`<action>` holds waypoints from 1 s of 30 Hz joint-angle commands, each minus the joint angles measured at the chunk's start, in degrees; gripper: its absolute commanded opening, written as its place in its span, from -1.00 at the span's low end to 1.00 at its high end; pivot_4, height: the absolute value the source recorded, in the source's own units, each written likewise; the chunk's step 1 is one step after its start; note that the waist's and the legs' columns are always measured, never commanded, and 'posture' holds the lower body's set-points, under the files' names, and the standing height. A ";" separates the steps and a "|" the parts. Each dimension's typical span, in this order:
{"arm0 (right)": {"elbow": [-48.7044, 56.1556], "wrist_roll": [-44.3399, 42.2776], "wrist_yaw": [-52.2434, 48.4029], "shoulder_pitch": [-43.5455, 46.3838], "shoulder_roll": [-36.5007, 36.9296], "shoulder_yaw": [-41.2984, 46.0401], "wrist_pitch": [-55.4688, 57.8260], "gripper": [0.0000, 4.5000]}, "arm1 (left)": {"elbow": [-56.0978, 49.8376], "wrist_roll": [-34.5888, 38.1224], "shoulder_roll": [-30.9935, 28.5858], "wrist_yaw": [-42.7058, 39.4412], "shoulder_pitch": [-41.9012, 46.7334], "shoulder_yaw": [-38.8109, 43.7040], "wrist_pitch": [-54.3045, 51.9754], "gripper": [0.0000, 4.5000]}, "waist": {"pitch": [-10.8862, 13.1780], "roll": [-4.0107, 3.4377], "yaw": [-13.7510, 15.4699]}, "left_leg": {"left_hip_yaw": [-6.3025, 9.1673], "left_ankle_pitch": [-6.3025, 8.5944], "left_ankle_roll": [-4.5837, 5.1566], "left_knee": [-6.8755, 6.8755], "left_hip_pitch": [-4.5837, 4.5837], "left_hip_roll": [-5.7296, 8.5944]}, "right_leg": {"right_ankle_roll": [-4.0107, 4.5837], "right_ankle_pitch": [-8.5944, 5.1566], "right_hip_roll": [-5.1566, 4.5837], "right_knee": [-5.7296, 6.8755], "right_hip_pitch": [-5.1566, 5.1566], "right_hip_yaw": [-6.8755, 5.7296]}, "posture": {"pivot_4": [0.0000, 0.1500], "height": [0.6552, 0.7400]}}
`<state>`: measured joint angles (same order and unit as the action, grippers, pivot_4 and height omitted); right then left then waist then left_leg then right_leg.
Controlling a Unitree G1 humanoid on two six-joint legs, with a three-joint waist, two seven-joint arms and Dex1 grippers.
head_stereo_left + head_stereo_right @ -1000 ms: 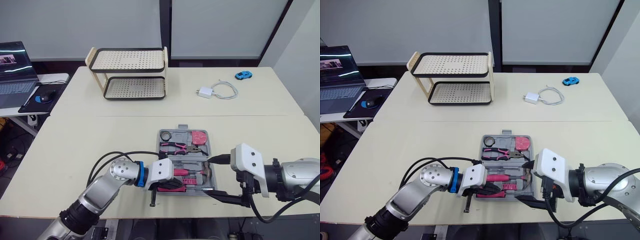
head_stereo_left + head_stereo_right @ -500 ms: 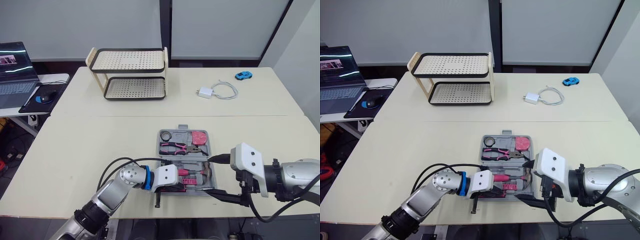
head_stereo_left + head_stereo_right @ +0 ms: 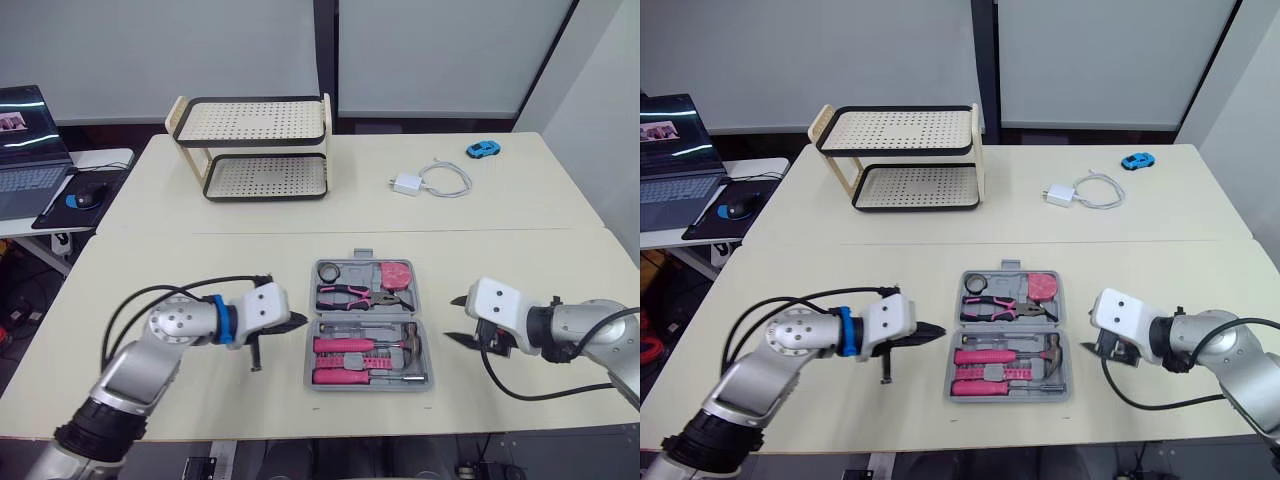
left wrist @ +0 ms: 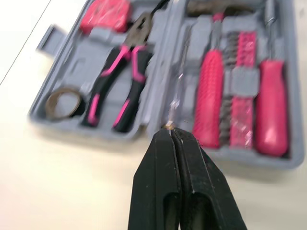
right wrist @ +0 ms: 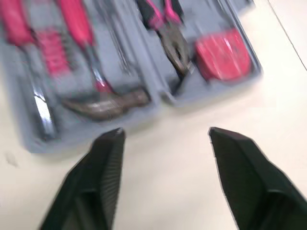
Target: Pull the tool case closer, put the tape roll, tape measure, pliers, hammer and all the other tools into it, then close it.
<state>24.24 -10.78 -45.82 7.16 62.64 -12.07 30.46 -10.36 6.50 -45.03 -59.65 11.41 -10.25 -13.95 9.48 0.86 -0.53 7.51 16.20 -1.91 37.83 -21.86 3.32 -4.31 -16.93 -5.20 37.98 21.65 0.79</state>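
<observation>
One open tool case (image 3: 311, 345) lies by the table's (image 3: 200, 270) near edge, bare tabletop flanking it; left gripper (image 3: 300, 320) clenched, right gripper (image 3: 452, 319) released.

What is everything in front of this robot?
tables: 2, cream, joined
case: 1, grey, open, near table
tape roll: 1, dark, case's far left corner
pliers: 1, pink-black, case's far half
tape measure: 1, pink, case's far right corner
hammer: 1, pink handle, case's near half
screwdriver: 1, pink handle, case's near edge
rack: 1, black-cream, far table
charger: 1, white, far table
toy car: 1, blue, far table
laptop: 1, dark, far left
mouse: 1, blue, beside laptop
left gripper: 1, black, shut, left of case
right gripper: 1, black, open, right of case
</observation>
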 commanded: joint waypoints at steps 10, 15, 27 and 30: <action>-11.79 13.06 -4.16 12.24 -10.77 -11.30 -1.84 -0.98 | 17.96 -8.26 7.85 2.77 8.34 -7.20 5.46 -1.00 | 0.03 0.01 0.00 | 0.01 -0.03 -0.05 0.07 -0.08 0.08 | 0.01 0.01 0.01 0.06 0.08 0.00 | 1.00 1.00; -14.37 16.11 -5.01 13.72 -13.88 -13.08 -2.44 -0.98 | 22.57 -10.60 11.10 4.15 11.09 -8.86 6.00 -1.00 | 0.02 0.02 -0.02 | 0.02 -0.05 -0.10 0.08 -0.14 0.10 | 0.00 0.01 0.01 0.10 0.16 -0.01 | 1.00 1.00; -16.64 18.83 -5.95 16.66 -22.01 -13.92 -0.08 -0.98 | 24.81 -11.99 16.09 1.64 13.80 -11.94 3.47 -1.00 | -0.08 -0.01 -0.32 | 0.02 -0.10 -0.17 0.12 -0.07 0.14 | 0.00 0.01 0.02 0.17 0.12 -0.01 | 1.00 1.00; -15.93 19.04 -6.35 16.39 -22.59 -14.04 0.20 -0.98 | 23.76 -12.01 17.08 0.59 13.67 -12.67 2.76 -1.00 | -0.15 -0.04 -0.41 | 0.03 -0.09 -0.16 0.12 -0.04 0.13 | 0.00 0.01 0.03 0.20 0.10 -0.01 | 1.00 1.00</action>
<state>5.32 8.52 -51.31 23.01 41.49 -25.87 31.31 15.46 -5.69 -29.96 -57.32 25.32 -19.83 -10.97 9.33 0.82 -0.94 7.54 16.11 -2.07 37.95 -21.89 3.45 -4.30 -16.92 -5.17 38.18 21.73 0.78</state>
